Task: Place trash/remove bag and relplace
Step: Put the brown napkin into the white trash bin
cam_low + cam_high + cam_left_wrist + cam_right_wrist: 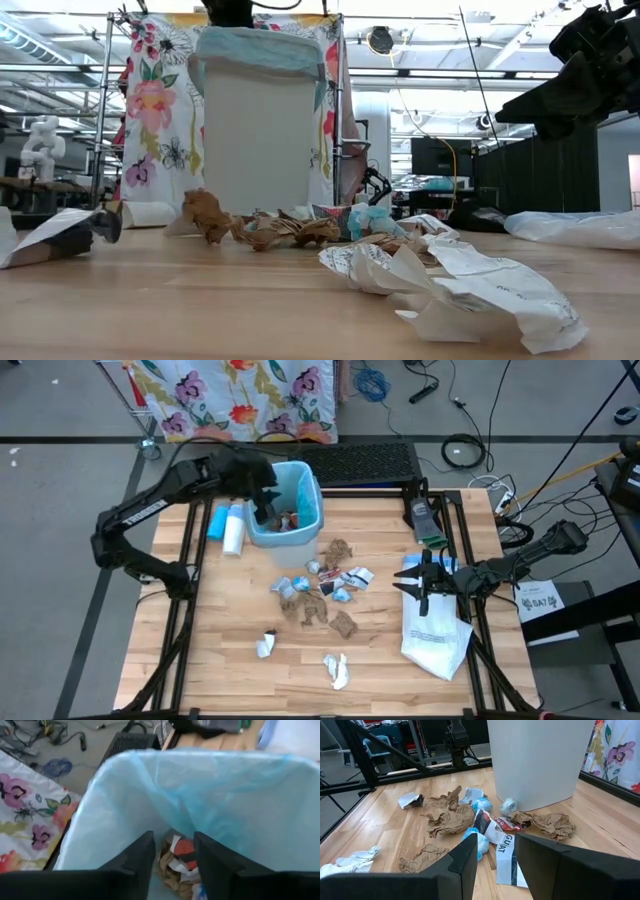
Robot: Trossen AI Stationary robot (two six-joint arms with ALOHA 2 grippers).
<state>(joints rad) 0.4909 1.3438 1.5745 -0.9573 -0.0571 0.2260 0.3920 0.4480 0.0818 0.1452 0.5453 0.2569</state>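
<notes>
Your left gripper (172, 857) hangs open and empty over the bag (240, 795)-lined bin, so scraps drop inside; right gripper (428, 582) waits half-open over the white bag (437, 635), empty

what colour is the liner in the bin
Translucent light blue. The liner shows best in the left wrist view, folded over the bin's rim.

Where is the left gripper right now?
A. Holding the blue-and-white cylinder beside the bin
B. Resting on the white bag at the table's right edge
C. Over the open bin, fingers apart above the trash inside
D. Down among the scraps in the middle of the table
C: the left gripper hangs over the bin, and its wrist view looks past parted, empty fingers onto trash inside the blue liner.
</notes>
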